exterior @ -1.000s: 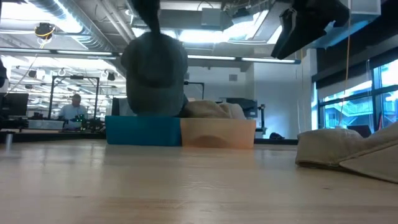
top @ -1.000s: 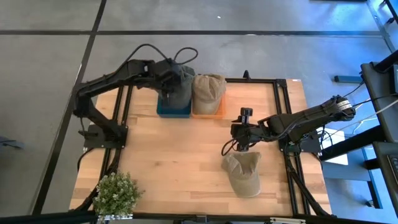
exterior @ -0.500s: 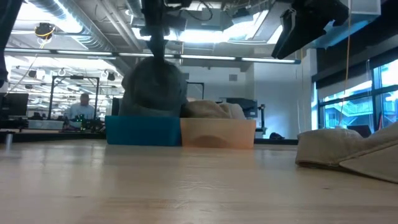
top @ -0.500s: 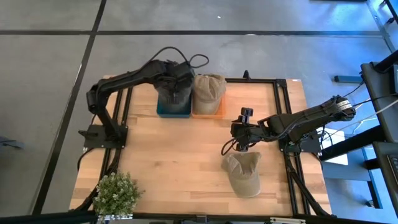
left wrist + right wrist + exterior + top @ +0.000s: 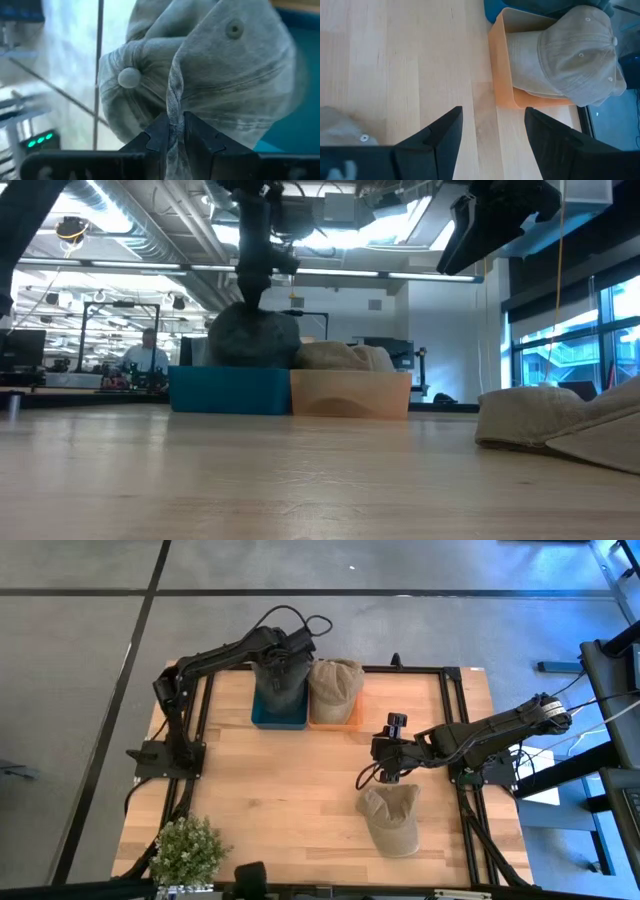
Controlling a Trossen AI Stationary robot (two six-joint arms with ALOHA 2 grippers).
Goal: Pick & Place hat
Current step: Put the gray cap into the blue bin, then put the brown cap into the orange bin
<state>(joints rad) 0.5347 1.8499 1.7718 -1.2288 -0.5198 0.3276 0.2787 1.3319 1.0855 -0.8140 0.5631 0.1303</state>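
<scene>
A grey-green cap (image 5: pixel 281 692) sits down in the blue bin (image 5: pixel 279 721) at the table's far edge; in the low view the cap (image 5: pixel 253 338) shows as a mound above the bin's wall (image 5: pixel 230 390). My left gripper (image 5: pixel 284 658) stands over it from above, shut on the cap. A beige cap (image 5: pixel 334 683) fills the orange bin (image 5: pixel 345 720) next to it. Another beige cap (image 5: pixel 391 820) lies flat on the table near the right side. My right gripper (image 5: pixel 390 772) hovers open just beyond that cap, touching nothing. My left gripper pinches a raised fold of the grey-green cap's crown (image 5: pixel 174 112) between its two fingers (image 5: pixel 158 134), coming from above and pointing down. The fold is bunched and runs back between the fingers. The cap's lower part rests inside the blue bin (image 5: pixel 295 105).
A small potted plant (image 5: pixel 186 850) stands at the table's near left corner. The two bins sit side by side at the far edge, the orange one (image 5: pixel 501 65) also in the right wrist view. Bare wood (image 5: pixel 280 790) lies between the bins and the near edge.
My left gripper has come down over the blue bin, still shut on the grey-green cap. The cap, which hung tall above the bin's wall, has sunk into the bin and now shows only as a low mound. My right arm has kept still.
</scene>
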